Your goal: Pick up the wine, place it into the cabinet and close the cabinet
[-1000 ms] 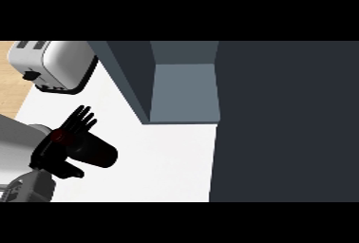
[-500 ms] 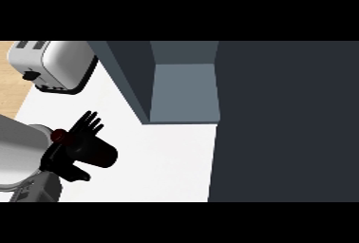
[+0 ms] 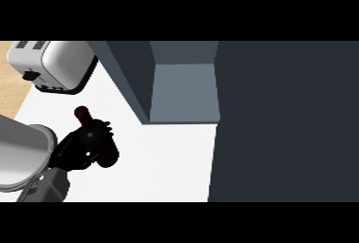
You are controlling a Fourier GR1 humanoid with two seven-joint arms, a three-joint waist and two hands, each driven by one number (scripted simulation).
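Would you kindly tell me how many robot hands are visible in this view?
1. The left robot hand shows at lower left, curled round the wine bottle beside the toaster. The right hand is out of view.

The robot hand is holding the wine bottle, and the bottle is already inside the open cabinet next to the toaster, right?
Not quite. The left robot hand does hold the wine bottle, but the head view shows the bottle out over the white counter, to the left of the open cabinet, not inside it. The toaster stands beside the cabinet.
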